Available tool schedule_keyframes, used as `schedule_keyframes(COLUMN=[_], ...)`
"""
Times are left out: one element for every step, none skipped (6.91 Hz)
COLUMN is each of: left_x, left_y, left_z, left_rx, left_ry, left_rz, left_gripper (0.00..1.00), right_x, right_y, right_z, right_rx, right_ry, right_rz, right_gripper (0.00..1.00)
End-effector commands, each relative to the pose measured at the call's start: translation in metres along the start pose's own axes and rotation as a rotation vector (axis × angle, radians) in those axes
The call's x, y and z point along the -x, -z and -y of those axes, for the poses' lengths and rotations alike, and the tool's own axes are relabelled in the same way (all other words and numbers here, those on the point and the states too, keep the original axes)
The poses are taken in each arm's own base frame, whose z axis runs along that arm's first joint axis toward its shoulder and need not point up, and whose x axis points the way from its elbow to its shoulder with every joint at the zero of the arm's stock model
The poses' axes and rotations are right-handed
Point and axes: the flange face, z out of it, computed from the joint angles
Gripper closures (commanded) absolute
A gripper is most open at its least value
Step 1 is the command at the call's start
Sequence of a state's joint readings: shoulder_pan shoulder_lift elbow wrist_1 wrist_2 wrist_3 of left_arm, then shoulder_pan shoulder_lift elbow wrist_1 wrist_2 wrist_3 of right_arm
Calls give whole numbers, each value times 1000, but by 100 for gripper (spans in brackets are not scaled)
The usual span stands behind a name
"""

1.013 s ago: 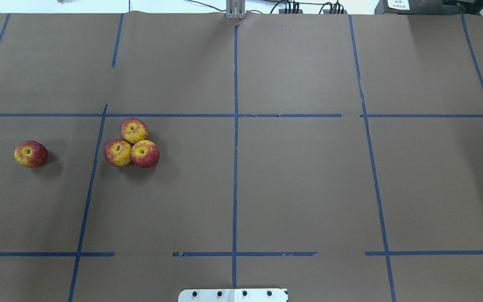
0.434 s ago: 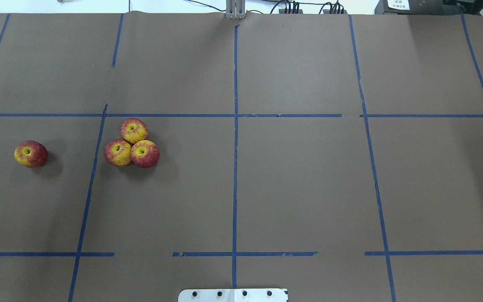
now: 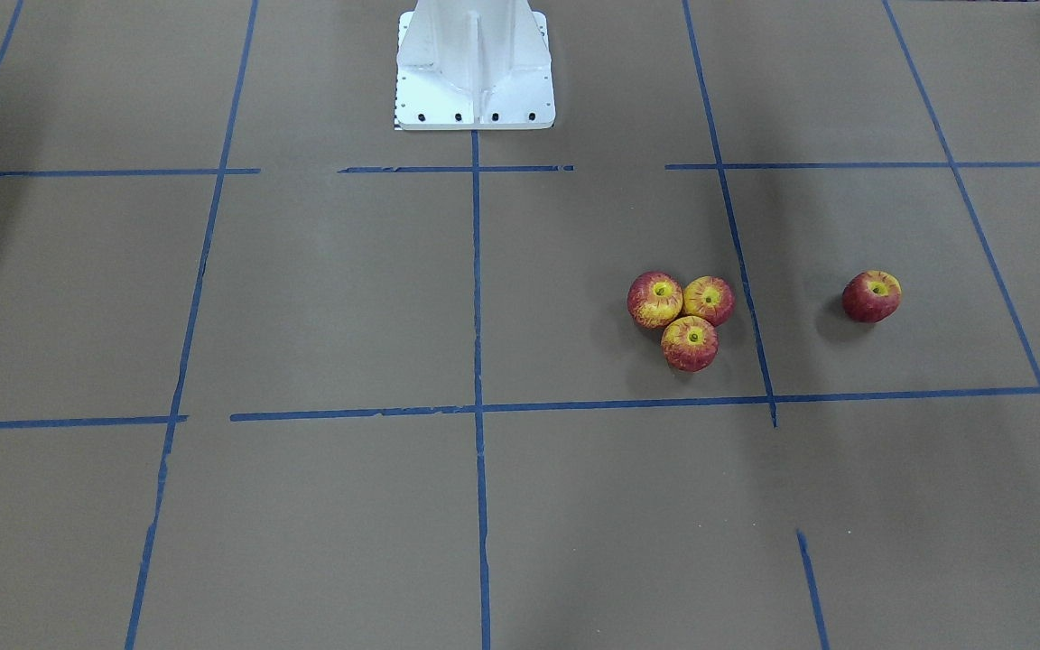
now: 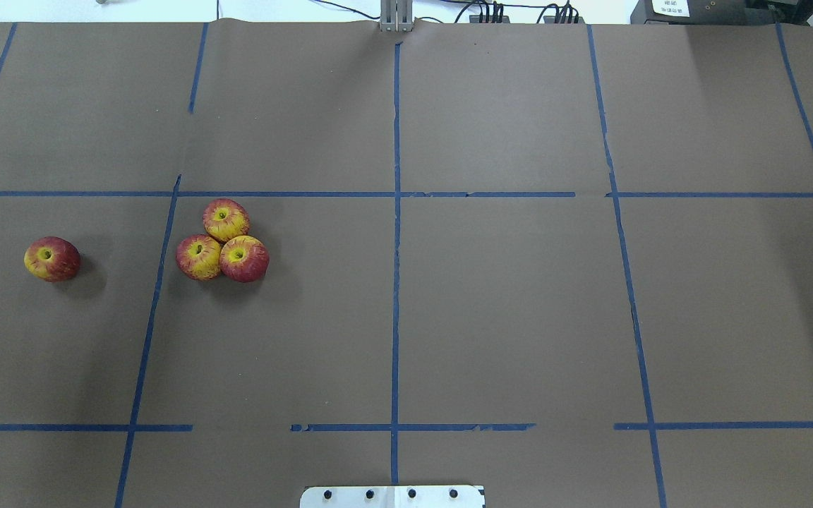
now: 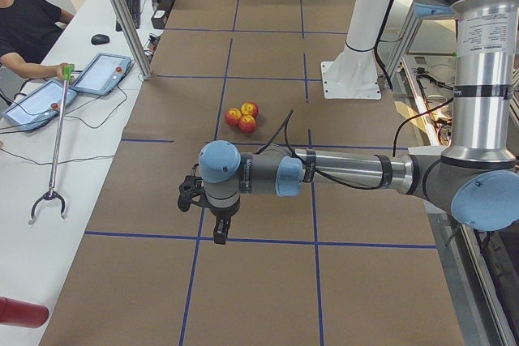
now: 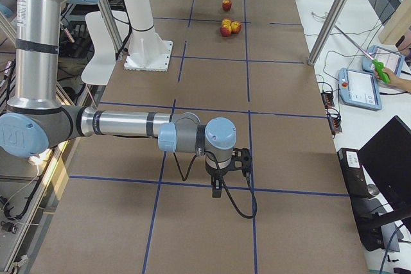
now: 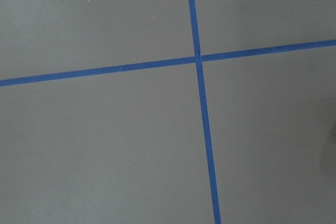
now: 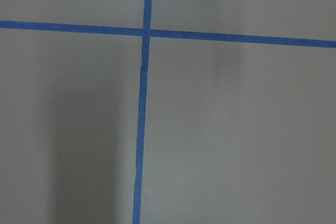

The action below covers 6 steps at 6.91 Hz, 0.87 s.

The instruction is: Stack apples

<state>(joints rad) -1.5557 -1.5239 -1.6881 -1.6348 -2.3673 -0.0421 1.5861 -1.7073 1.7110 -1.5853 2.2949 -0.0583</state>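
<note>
Three red-and-yellow apples touch in a cluster on the brown table: one (image 4: 226, 219), one (image 4: 198, 257) and one (image 4: 243, 258). The front-facing view also shows this cluster (image 3: 690, 316). A fourth, darker red apple (image 4: 52, 259) lies alone farther toward the table's left end (image 3: 871, 296). My left gripper (image 5: 217, 232) shows only in the exterior left view, hanging over a tape cross well short of the cluster (image 5: 242, 115). My right gripper (image 6: 217, 187) shows only in the exterior right view, far from the apples (image 6: 230, 27). I cannot tell whether either is open or shut.
Blue tape lines (image 4: 395, 282) divide the brown table into a grid. The white robot base plate (image 3: 475, 72) stands at the middle of the robot's side. An operator's long grabber tool (image 5: 53, 143) and tablets (image 5: 101, 73) lie on the side bench.
</note>
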Motion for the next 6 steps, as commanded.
schedule_keyframes(left_x=[-104, -142, -179, -204, -217, -254], left_y=[-51, -78, -106, -121, -124, -147], left_z=[15, 11, 10, 19, 25, 19], left_rx=[-48, -10, 17, -15, -18, 26], left_ry=[129, 194, 259, 290, 285, 220], left_rz=[-77, -97, -71, -22, -25, -34], left_gripper=[0, 0, 0, 0, 0, 0], right_x=[0, 0, 0, 0, 0, 0], right_y=[0, 0, 0, 0, 0, 0], right_z=[0, 0, 0, 0, 0, 0], right_rx=[-1, 1, 0, 0, 0, 0], right_ry=[1, -1, 0, 0, 0, 0], right_rz=[0, 0, 0, 0, 0, 0], right_gripper=[0, 0, 0, 0, 0, 0])
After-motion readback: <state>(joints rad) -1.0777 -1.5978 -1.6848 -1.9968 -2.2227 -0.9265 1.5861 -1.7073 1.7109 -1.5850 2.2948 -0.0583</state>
